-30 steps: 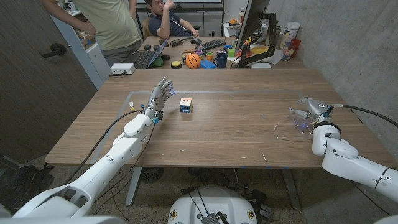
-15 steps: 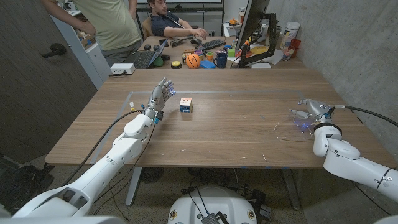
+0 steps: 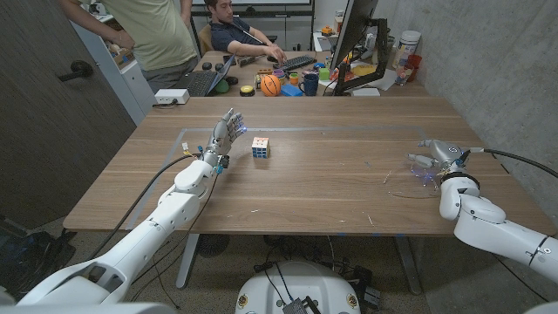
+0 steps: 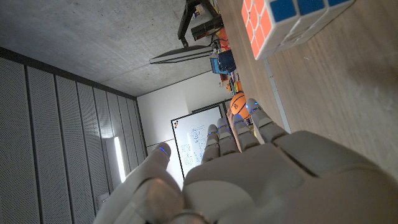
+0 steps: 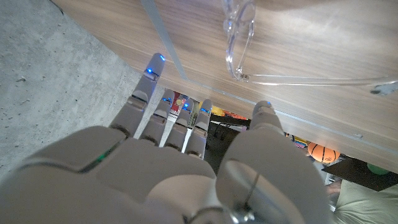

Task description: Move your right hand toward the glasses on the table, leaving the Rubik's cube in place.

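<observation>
Wooden surface (image 3: 323,174) barely altered: right robot hand (image 3: 433,157) edges slightly nearer clear glasses (image 3: 408,185) just beside it, fingers spread, grasping nothing; Rubik's cube (image 3: 260,147) unmoved beside released left robot hand (image 3: 224,133).

Your right hand (image 3: 438,157) hovered over the right side of the table (image 3: 331,187) with its fingers apart, just beside the clear glasses (image 3: 410,181), and nothing stood between the two. In the right wrist view the glasses (image 5: 249,53) lay on bare wood just past the fingertips (image 5: 155,62). The cube (image 3: 260,147) sat well apart, across open tabletop, next to your left hand (image 3: 225,133). Between cube and glasses the wood was bare. Beyond the far edge stood a monitor (image 3: 353,35), a laptop (image 3: 202,81) and small clutter, with two people behind.
</observation>
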`<state>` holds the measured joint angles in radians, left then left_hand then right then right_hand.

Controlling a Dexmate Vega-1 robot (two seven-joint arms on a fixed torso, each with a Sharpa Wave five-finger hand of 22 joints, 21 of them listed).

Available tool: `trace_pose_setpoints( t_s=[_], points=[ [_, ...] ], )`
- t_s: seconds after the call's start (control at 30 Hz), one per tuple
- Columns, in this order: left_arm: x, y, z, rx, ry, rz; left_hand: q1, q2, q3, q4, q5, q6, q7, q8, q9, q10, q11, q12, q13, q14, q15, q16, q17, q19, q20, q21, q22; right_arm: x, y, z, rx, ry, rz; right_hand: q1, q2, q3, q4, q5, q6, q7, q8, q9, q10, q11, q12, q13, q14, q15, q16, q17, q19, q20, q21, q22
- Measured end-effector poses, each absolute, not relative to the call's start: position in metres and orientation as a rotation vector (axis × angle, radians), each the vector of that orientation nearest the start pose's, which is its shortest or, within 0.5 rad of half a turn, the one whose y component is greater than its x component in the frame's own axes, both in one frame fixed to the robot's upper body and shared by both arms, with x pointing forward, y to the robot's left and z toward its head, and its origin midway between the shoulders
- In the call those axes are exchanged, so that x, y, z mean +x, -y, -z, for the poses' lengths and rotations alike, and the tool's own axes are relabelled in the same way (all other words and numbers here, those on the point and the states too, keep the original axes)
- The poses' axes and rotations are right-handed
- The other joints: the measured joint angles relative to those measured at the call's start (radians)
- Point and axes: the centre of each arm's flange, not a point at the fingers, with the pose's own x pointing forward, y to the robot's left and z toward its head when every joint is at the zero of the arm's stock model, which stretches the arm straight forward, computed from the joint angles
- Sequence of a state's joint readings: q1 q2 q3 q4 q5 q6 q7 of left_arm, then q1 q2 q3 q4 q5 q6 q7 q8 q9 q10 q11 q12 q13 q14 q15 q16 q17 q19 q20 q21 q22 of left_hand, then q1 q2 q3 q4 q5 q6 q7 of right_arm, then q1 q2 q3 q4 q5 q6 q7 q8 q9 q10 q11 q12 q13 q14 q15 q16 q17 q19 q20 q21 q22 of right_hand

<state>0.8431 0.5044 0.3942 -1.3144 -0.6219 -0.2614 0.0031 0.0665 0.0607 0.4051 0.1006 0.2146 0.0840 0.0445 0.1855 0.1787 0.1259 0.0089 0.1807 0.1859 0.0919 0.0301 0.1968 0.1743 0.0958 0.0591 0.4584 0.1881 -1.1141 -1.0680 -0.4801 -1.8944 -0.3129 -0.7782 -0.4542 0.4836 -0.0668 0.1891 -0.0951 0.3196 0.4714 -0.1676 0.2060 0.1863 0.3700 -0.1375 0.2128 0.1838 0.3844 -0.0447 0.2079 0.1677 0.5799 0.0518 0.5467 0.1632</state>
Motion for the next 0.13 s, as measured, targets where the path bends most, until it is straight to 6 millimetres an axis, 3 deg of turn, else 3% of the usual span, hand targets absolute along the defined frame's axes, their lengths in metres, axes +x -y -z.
trace_pose_setpoints(
  t_s=[0.13],
  points=[
    [0.6553,-0.277,0.0356,-0.019,0.561,0.204,0.0,0.0,0.0,0.0,0.0,0.0,0.0,0.0,0.0,0.0,0.0,0.0,0.0,0.0,0.0,0.0,0.0,0.0,0.0,0.0,0.0,0.5483,0.4085,0.0676,-1.396,0.178,0.619,0.0,0.0,0.0,0.0,0.0,0.0,0.0,0.0,0.0,0.0,0.0,0.0,0.0,0.0,0.0,-0.005,0.0,0.004,-0.004,0.0,0.0]
  ],
)
